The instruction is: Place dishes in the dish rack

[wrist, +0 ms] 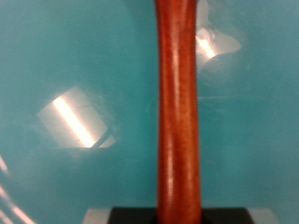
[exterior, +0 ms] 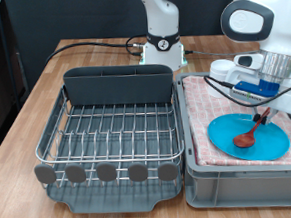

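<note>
The light-blue plate point(exterior: 225, 131) lies flat on the pink checked cloth in the grey bin at the exterior view's right. The reddish-brown wooden spoon point(exterior: 250, 135) rests its bowl on the plate, with its handle slanting up into my gripper point(exterior: 270, 104). The gripper is closed on the top of the handle. In the wrist view the handle point(wrist: 177, 112) runs straight down the middle, very close, over the blue plate point(wrist: 75, 75). The dish rack point(exterior: 119, 86) stands at the exterior view's left with nothing on its wire grid. The white cup stands on the cloth behind the plate.
The grey bin point(exterior: 241, 178) lined with pink checked cloth point(exterior: 200, 105) stands right against the rack's side. The robot base point(exterior: 163, 43) and black cables sit behind the rack on the wooden table point(exterior: 26, 117).
</note>
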Tool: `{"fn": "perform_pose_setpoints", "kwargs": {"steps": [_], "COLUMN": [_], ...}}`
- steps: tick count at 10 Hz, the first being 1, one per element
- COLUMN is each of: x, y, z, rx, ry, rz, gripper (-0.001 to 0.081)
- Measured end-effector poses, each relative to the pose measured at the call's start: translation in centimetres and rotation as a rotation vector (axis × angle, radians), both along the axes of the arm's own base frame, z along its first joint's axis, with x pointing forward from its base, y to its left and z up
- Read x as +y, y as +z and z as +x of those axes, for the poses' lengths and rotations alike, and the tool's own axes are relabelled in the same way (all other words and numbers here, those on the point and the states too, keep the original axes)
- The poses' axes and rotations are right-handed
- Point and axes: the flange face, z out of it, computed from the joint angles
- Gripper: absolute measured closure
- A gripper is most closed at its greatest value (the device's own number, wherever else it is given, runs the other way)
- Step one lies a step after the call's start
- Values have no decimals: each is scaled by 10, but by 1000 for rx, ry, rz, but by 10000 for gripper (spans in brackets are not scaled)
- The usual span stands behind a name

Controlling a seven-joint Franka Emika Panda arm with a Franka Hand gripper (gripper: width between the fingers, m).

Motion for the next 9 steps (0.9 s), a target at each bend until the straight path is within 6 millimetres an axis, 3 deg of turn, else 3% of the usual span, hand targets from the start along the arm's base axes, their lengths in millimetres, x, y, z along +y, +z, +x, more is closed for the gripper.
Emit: {"fn": "perform_pose_setpoints", "kwargs": {"steps": [4,9], "x": [5,-18], "y": [60,118], "z": [-4,-19], "rx": [27,91], "ry": [-13,-84], "rz": [28,79], "gripper": [716,716]}}
